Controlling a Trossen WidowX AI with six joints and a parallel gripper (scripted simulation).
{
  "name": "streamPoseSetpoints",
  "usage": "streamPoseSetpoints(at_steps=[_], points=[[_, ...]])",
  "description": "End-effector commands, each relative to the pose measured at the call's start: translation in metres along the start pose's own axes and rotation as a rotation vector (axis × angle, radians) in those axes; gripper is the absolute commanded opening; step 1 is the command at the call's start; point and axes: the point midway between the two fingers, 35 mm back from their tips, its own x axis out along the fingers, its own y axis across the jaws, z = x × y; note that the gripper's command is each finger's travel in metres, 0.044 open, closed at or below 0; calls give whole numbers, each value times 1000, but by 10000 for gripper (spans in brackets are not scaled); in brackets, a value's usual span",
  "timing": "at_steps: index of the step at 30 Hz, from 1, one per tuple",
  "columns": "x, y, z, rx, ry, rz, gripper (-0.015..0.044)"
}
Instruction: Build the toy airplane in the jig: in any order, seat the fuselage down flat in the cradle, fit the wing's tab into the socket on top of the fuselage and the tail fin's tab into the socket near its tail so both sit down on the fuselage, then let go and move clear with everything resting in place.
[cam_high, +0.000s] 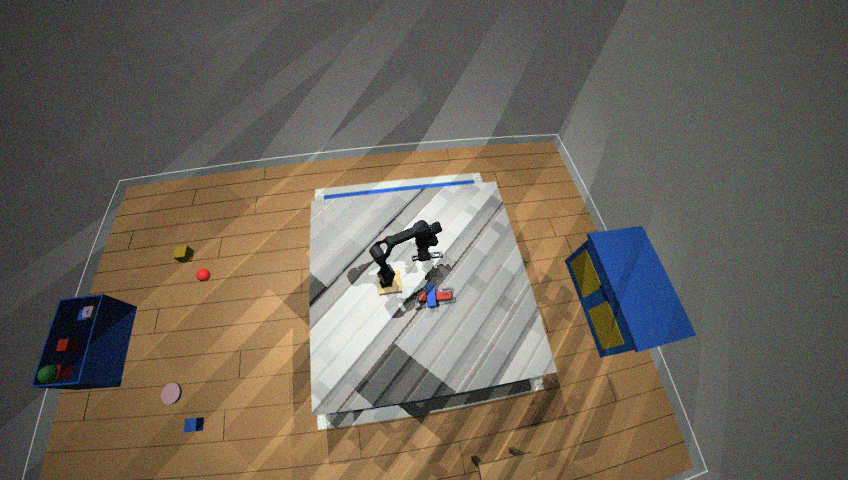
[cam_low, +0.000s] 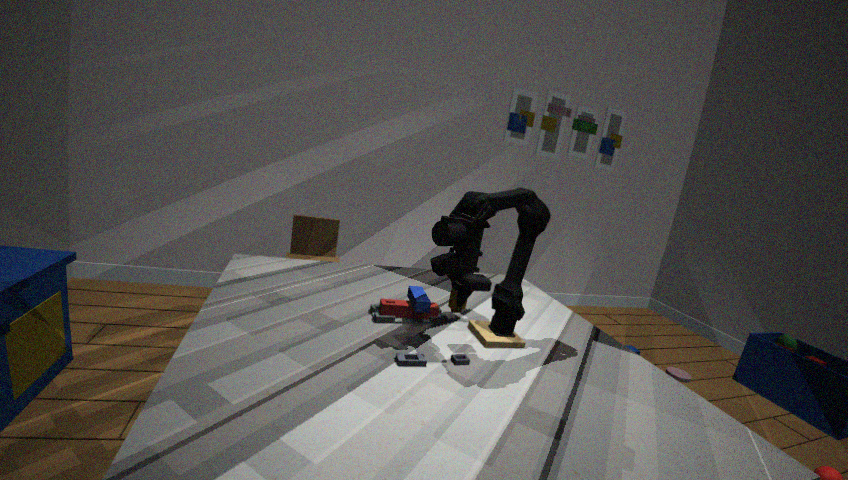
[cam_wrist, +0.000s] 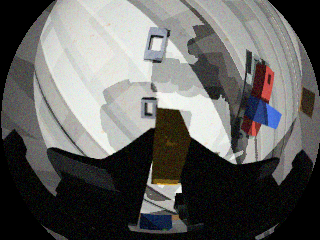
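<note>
Pale, streaked boards of light and shade cover the surface (cam_high: 476, 333) (cam_low: 333, 380) (cam_wrist: 75, 60), with dim grey walls behind it. Right of centre in the wrist view, the red fuselage (cam_high: 443, 295) (cam_low: 392, 307) (cam_wrist: 262, 85) lies along the grey cradle (cam_high: 454, 296) (cam_low: 386, 319) (cam_wrist: 249, 62), and the blue wing (cam_high: 431, 295) (cam_low: 418, 299) (cam_wrist: 270, 116) crosses its top. The cradle presumably keeps the body steady for the tabs; whether the wing is fully down I cannot tell.

The claw (cam_high: 427, 255) (cam_low: 457, 296) (cam_wrist: 166, 134) is clenched on the yellow-brown tail fin (cam_low: 455, 302) (cam_wrist: 171, 155), held clear of the boards — probably with its tab end left free for the socket. The larger grey holder (cam_high: 440, 255) (cam_low: 401, 362) (cam_wrist: 149, 50) and the smaller grey holder (cam_high: 415, 258) (cam_low: 460, 362) (cam_wrist: 143, 108) are both unfilled, likely stands for the wing and fin.

Only the wrist view, lower centre, shows the fin's broad face between the fingers; from the top it is lost under the arm. That same wrist view shows a dark opening near the fuselage's upper end, likely the tail socket. The exterior view, left of centre, gives the wing's height above the body — the fin should go there next, lined up before lowering, lest it catch the socket's edge.
</note>
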Motion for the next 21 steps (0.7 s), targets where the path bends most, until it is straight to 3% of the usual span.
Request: streamPoseSetpoints(at_steps=[1, 21], points=[[1, -8, 11, 8, -10, -4, 0], [6, -48, 45, 32, -15, -12, 0]])
